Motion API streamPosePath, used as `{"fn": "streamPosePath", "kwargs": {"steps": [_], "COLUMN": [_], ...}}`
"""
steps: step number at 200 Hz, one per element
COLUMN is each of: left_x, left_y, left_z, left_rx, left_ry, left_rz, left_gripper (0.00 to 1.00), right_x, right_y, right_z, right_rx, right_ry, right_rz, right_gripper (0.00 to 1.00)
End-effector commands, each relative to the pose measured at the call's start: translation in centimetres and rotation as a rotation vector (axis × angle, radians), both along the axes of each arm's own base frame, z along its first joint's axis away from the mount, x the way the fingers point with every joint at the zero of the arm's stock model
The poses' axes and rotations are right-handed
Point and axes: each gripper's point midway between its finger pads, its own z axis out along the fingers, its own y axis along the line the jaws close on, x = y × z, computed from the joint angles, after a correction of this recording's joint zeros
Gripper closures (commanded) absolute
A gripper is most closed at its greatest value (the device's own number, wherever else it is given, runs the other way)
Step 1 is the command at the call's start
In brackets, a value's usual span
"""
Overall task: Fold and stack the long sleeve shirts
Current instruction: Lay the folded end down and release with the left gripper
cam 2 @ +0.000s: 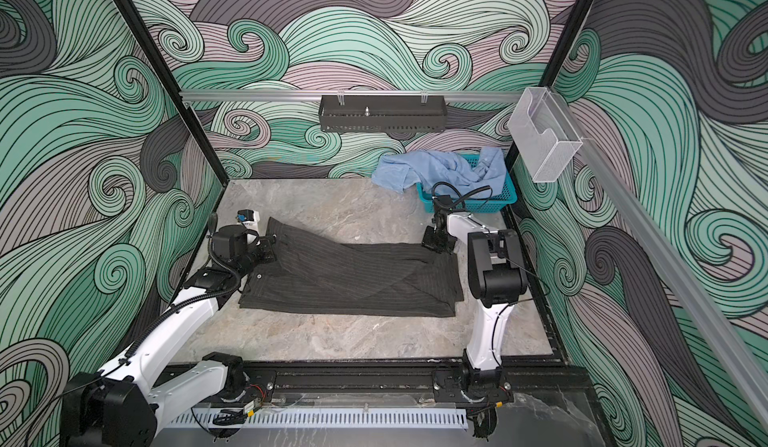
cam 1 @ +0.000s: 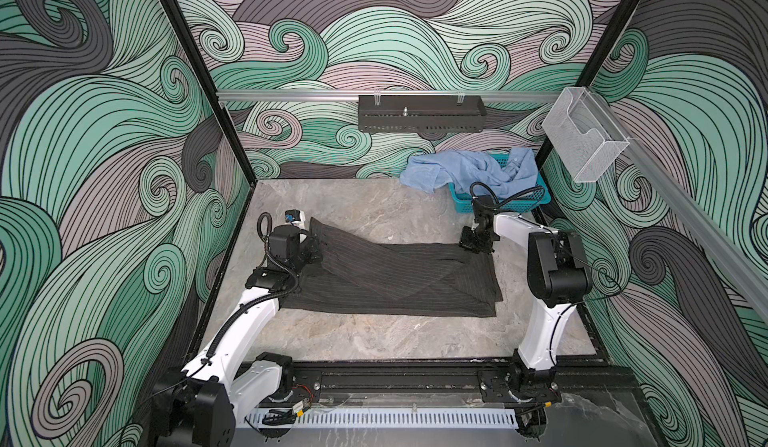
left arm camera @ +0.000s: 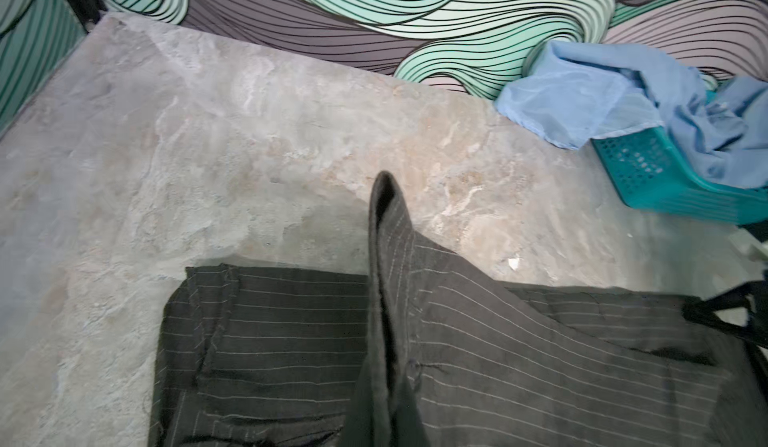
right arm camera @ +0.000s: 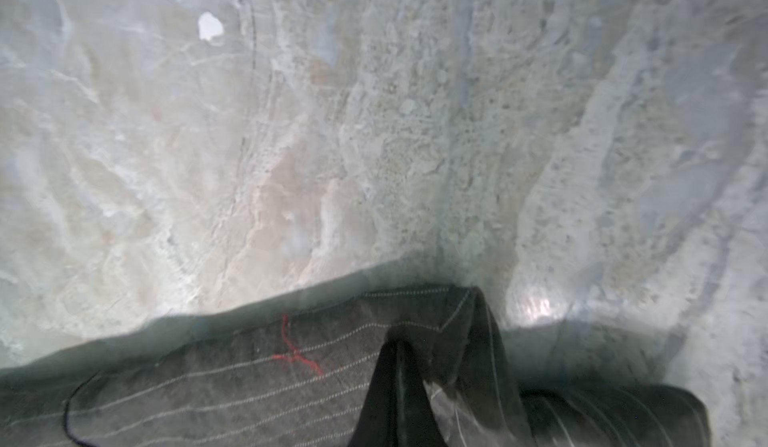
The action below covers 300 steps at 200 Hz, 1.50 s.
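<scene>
Pinstriped charcoal shirt lies half-folded on the worktop, its far edge pinched by our left tool and right tool, both clamped on cloth. Uneven pulling could skew our fold, or fabric could slip free. Blue shirt drapes over the basket.

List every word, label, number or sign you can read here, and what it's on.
None is legible.
White logo on the left arm: too small to read.
Print on the small white box near the charcoal shirt: blurred.
</scene>
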Motion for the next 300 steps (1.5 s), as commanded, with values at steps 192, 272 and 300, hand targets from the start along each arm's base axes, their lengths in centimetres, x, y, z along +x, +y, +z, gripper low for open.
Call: {"fn": "streamPosePath", "kwargs": {"steps": [192,272,300], "left_x": [1.0,0.7,-0.8], "left_y": [7.4,1.1,-3.1], "left_z": [-4.3,0.8,-5.8], "left_rx": [0.102,-0.093,-0.252], "left_ry": [0.232,0.247,0.623], "left_rz": [0.394,0.075,-0.043], "left_gripper": [0.68,0.66,0.66], "right_x": [-0.2,-6.9,-10.9], "right_y": [0.0,0.8,2.3], "right_z": [2.9,9.8,8.0], "right_rx": [-0.016,0.066,0.132], "right_ry": [-0.011,-0.066,-0.032], "right_rz": [0.012,-0.07,-0.123], "right_gripper": [0.92,0.72,0.74]}}
